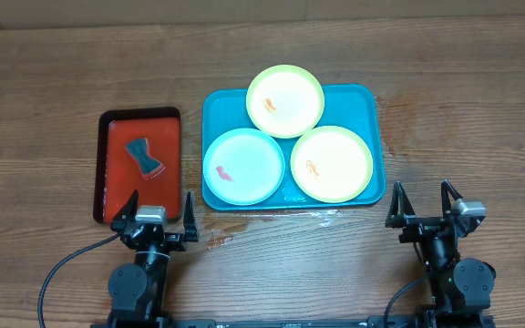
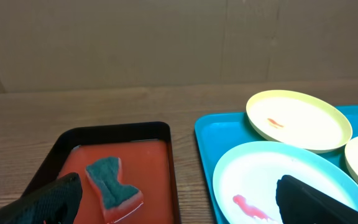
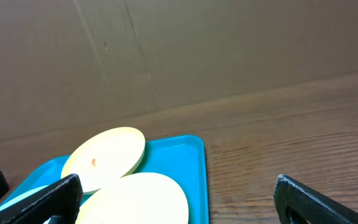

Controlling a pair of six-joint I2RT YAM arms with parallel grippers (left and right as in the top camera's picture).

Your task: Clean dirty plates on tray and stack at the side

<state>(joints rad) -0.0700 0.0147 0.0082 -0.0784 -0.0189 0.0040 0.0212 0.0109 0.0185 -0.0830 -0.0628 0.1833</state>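
Note:
Three plates lie on the teal tray [image 1: 372,100]: a yellow-green plate [image 1: 285,100] at the back, a light blue plate [image 1: 242,166] front left and a second yellow-green plate [image 1: 332,163] front right. Each carries a small red or orange smear. My left gripper [image 1: 161,202] stands open near the table's front edge, by the red tray's front right corner, holding nothing. In the left wrist view the blue plate [image 2: 272,180] lies just ahead of the right finger. My right gripper [image 1: 421,193] is open and empty, off the teal tray's [image 3: 188,152] front right corner.
A smaller red tray [image 1: 117,173] with a dark rim sits left of the teal one, holding a teal-and-pink sponge [image 1: 142,157] in reddish liquid. Bare wooden table lies to the right of the teal tray. A cardboard wall stands at the back.

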